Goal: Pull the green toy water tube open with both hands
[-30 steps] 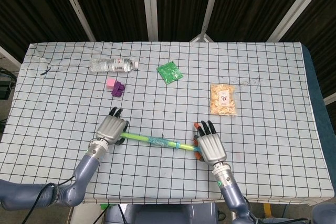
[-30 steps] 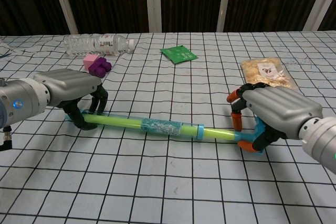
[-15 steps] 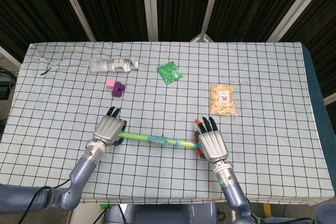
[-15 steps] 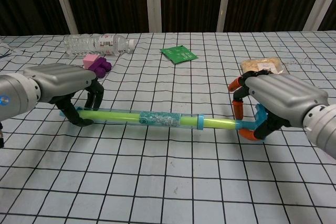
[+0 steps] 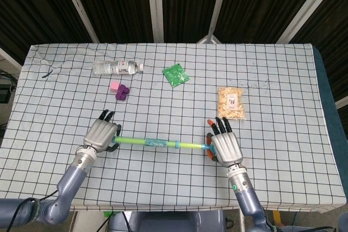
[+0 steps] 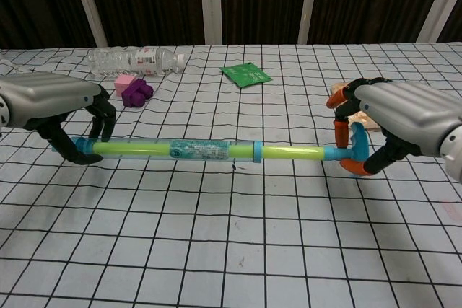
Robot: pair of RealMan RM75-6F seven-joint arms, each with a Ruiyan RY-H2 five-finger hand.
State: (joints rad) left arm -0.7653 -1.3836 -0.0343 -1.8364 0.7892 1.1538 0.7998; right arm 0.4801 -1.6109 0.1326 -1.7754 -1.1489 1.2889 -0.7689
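Note:
The green toy water tube (image 6: pixel 209 151) (image 5: pixel 155 143) is held level above the checked table, with a clear labelled barrel, blue collars and a thin green rod running out to the right. My left hand (image 6: pixel 54 110) (image 5: pixel 101 135) grips the barrel's left end. My right hand (image 6: pixel 401 119) (image 5: pixel 225 148) grips the blue handle (image 6: pixel 351 151) at the rod's right end. The rod shows a short bare stretch between the barrel's collar and the handle.
A plastic water bottle (image 5: pixel 117 67) lies at the back left, with pink and purple blocks (image 5: pixel 120 90) in front of it. A green packet (image 5: pixel 175 75) sits at the back centre. A snack bag (image 5: pixel 231 103) lies just behind my right hand.
Both hands have moved apart, the left to the left and the right to the right. The tube has lifted and more green rod shows between barrel and handle.

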